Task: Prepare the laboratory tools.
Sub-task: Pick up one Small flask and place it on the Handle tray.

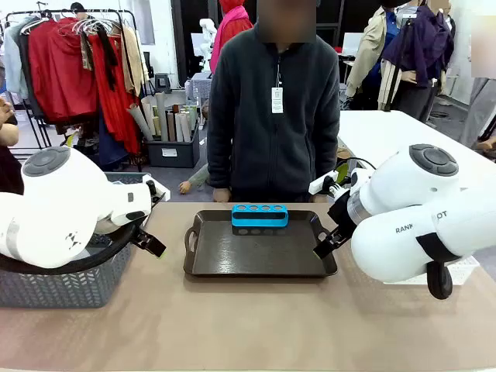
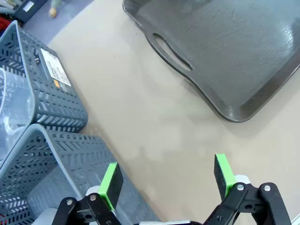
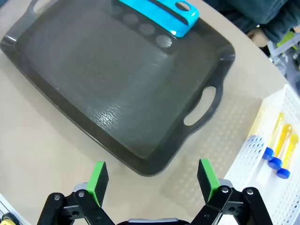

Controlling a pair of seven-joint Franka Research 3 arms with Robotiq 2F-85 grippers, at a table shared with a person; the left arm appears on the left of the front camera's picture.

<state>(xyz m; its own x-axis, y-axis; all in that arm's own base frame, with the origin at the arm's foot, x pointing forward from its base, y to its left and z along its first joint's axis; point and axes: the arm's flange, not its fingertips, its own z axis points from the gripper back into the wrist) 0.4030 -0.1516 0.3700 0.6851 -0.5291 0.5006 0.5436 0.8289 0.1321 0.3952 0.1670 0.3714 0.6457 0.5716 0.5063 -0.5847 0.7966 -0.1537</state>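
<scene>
Three yellow-orange tubes with blue caps (image 3: pixel 277 149) lie in a white mesh basket (image 3: pixel 243 173), to the right of my right gripper (image 3: pixel 152 179). That gripper is open and hovers over the near right corner of the dark tray (image 3: pixel 117 79), beside its handle. My left gripper (image 2: pixel 167 176) is open too, above bare tabletop between the tray (image 2: pixel 225 51) and two grey baskets (image 2: pixel 61 98). A clear plastic vessel (image 2: pixel 11 108) sits in the far grey basket; I cannot tell whether it is the jug or the flask. In the front view, the left gripper (image 1: pixel 155 246) and right gripper (image 1: pixel 322 249) flank the tray (image 1: pixel 260 260).
A blue tube rack (image 1: pixel 260 215) with several holes stands on the tray's far side, also seen as a blue rack (image 3: pixel 161 14). A person stands at the far edge behind the tray. A grey basket (image 1: pixel 62 283) sits under my left arm.
</scene>
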